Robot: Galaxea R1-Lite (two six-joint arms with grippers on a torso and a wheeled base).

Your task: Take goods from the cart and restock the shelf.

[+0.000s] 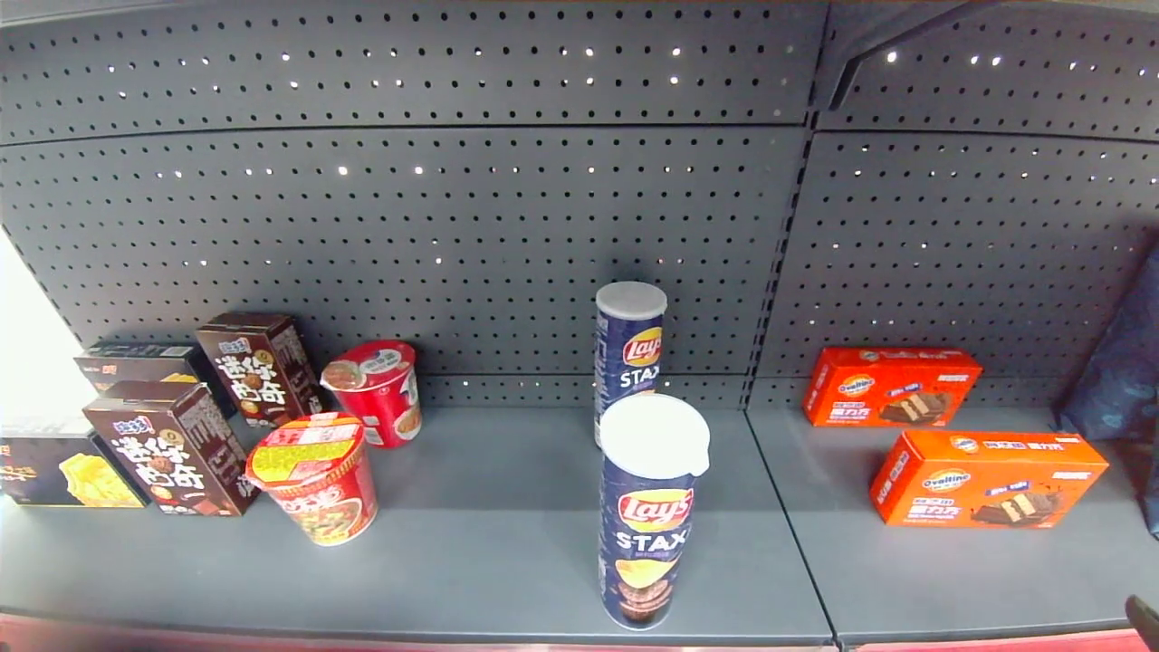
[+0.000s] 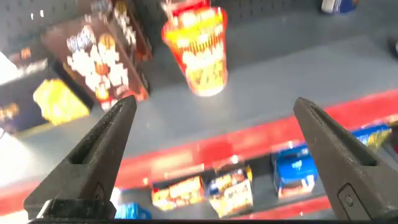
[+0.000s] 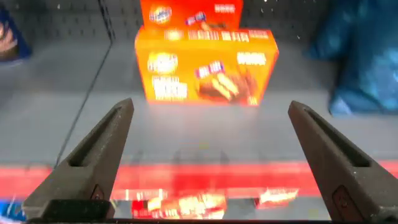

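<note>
Grey metal shelf (image 1: 453, 580) spans the scene, and its front lip carries a red strip (image 2: 249, 140). Just outside that lip hang the left gripper (image 2: 214, 104) and the right gripper (image 3: 209, 107), each with fingers spread wide and nothing between them. The left wrist view adds a lower tier of small packets (image 2: 230, 190) beneath the strip.

Nearest the lip stand a dark blue chip can (image 1: 647, 516), a red noodle cup (image 1: 317, 480), a brown box (image 1: 172, 453) and an orange box (image 1: 982, 478), which lies straight ahead of the right gripper. Behind each sits its twin: rear chip can (image 1: 627, 358), rear noodle cup (image 1: 380, 389), rear brown box (image 1: 258, 367), rear orange box (image 1: 892, 385). All of them carry printed labels facing outward. A blue bag (image 1: 1118, 380) leans at the far right, and a perforated pegboard (image 1: 407, 226) closes the back.
</note>
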